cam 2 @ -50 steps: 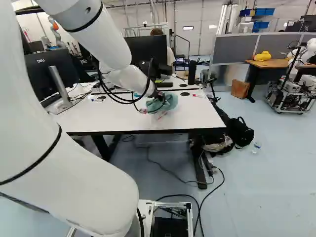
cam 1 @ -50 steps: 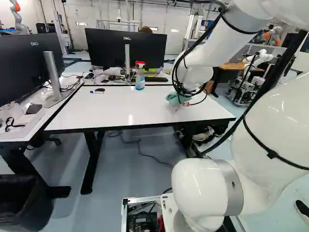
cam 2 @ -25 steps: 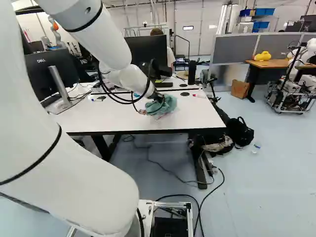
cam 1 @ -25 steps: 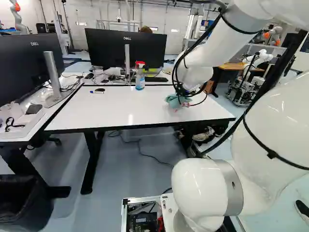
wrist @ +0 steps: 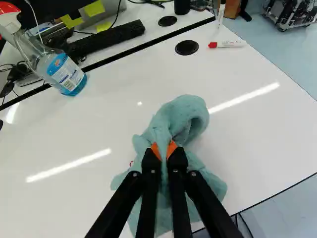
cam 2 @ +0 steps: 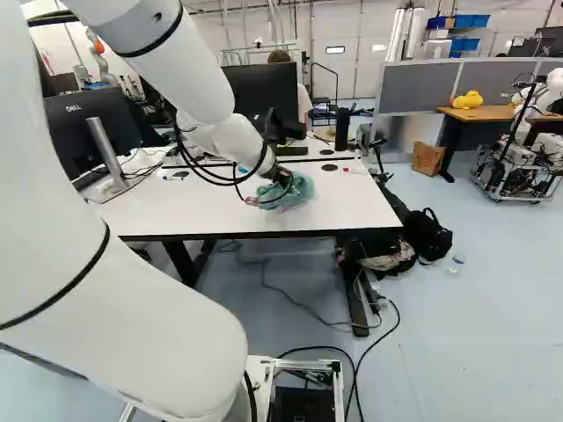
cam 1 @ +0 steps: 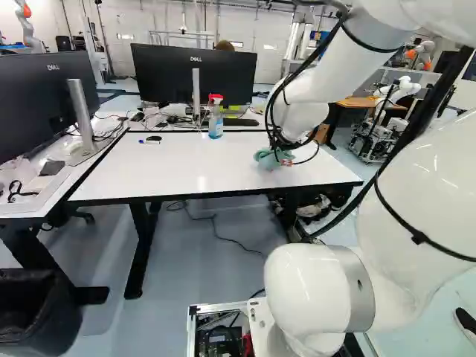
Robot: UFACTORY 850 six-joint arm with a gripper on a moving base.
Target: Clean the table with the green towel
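Softly rumpled, the green cloth towel (wrist: 184,110) spreads in thick folds on the right part of the glossy white surface (wrist: 89,131). A clear spray bottle (wrist: 65,73) stands far left of it; beyond lies pale blue floor (cam 2: 479,308). The black two-fingered gripper (cam 2: 281,175) has its jaws clamped on the towel, whose long axis runs near left to far right.

My towel (wrist: 181,111) looks like matt, rough cloth; the table (cam 1: 186,167), mid-frame in the left base view, is smooth and glossy; my arm (cam 1: 424,175), right of frame there, gleams.
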